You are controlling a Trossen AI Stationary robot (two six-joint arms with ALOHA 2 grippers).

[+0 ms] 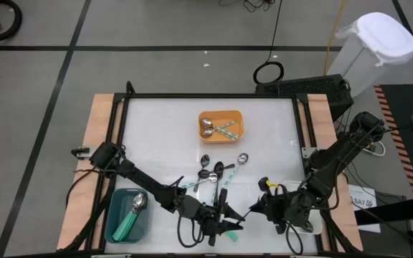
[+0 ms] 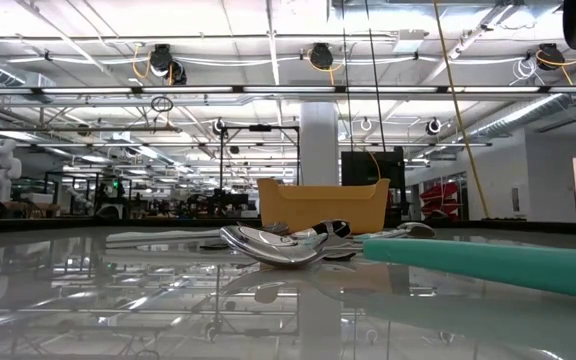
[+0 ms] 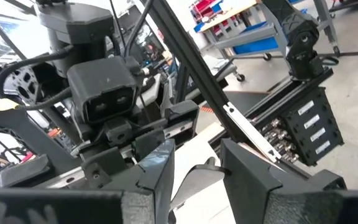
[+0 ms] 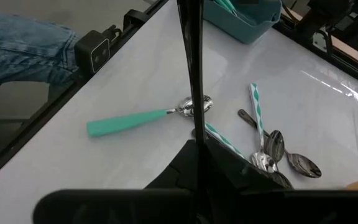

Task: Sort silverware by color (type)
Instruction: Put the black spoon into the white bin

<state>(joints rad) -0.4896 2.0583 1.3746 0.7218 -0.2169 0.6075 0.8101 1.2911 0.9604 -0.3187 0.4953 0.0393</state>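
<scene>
Left gripper point(image 1: 221, 223): fingers part-open, hold unclear. Right gripper point(image 1: 262, 206): closed on 1 black spoon point(image 4: 190, 68).

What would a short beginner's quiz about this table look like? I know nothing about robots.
1. Multiple choice: the tray on the far side of the table from the arms, holding spoons, is A) teal, B) orange, C) white.
2. Fill in: the lone spoon lying apart from the pile has a ____ handle.
3. True or false: the right gripper is empty.

Key: 1 B. 2 teal-green. 3 False; it is shut on a black spoon, pinching its thin handle.
</scene>
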